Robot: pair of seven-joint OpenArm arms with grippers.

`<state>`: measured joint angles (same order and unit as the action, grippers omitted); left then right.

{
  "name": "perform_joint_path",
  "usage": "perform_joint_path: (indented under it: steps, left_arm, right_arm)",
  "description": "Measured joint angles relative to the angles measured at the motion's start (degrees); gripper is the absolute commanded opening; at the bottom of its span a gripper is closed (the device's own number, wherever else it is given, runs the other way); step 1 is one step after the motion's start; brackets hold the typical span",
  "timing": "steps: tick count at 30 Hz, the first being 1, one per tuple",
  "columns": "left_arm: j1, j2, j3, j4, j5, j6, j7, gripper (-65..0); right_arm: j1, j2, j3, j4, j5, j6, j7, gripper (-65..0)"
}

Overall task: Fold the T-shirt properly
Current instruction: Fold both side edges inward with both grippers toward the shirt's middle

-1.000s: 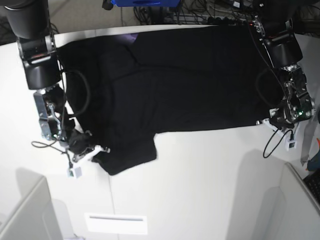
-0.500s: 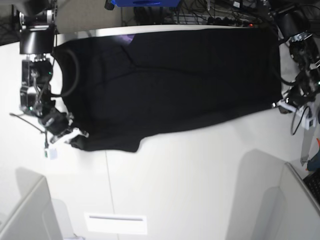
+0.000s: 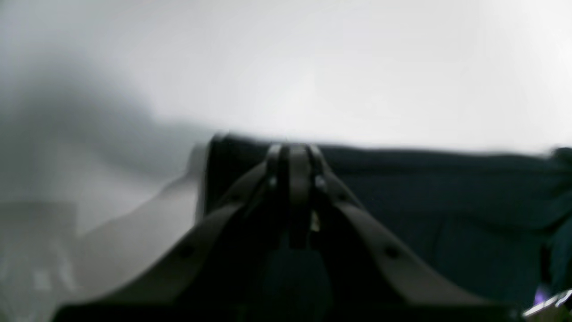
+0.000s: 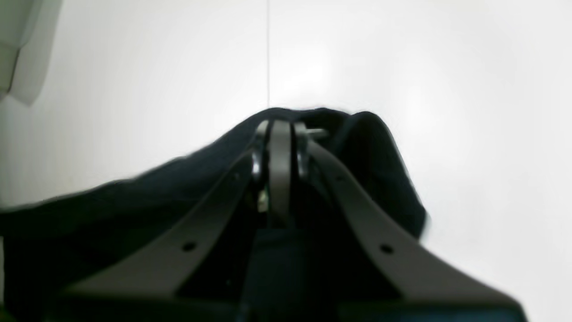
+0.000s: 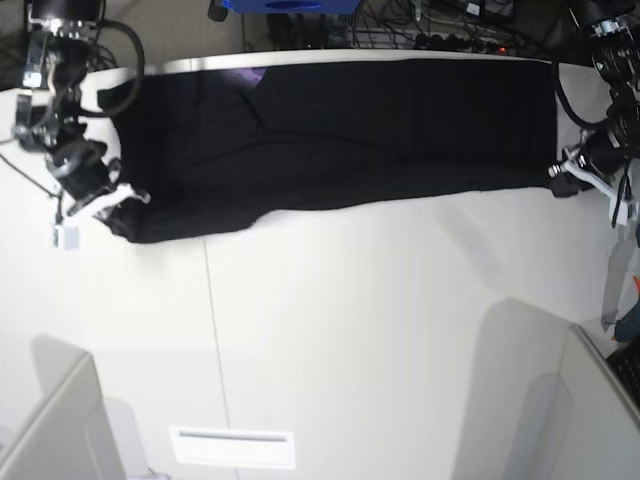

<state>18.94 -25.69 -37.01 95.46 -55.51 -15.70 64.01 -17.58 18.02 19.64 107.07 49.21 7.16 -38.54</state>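
Nearest in the base view, the white desk [image 5: 350, 330] is lying bare and bright, with a thin seam running up it on the left side.

Moving farther back, the T-shirt [image 5: 340, 130] is stretching as a long black band across the far part of the desk, from the left edge almost to the right edge, its plain side showing. Its near hem is sagging closer on the left and rising toward the right. A small purple patch is peeking out at its far edge, left of centre.

At the left end, the right tool [image 5: 105, 197] is gripping the near corner of the cloth. In the right wrist view, the right tool [image 4: 279, 129] is pinching its jaws tight together, with black fabric bunching over and around the tips.

At the right end, the left tool [image 5: 568, 176] is holding the other near corner at the desk's edge. In the left wrist view, the left tool [image 3: 292, 154] is clamping its jaws closed on the dark hem, the T-shirt [image 3: 447, 210] spreading away to the right.

Farthest back, cables [image 5: 420, 25] are tangling behind the desk.
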Motion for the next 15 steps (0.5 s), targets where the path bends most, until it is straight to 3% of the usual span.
perform_joint_path:
  steps: [8,12,15]
  left_arm:
    - [1.44,-0.20,-0.28,-0.04,0.33,0.20,-0.24,-65.0]
    - [1.60,-0.37,-0.28,-0.04,0.37,0.22,-0.26,-65.0]
    - [2.05,-0.33,0.00,-0.04,0.22,0.22,-0.26,-65.0]
  right_arm:
    - [-13.25,-1.16,4.04,5.79,12.55,0.17,0.85,-65.0]
    - [-16.63,-1.49,4.04,5.81,12.81,0.17,0.42,-65.0]
    - [-18.69,-3.45,5.03,6.88,12.81,0.17,0.83,-65.0]
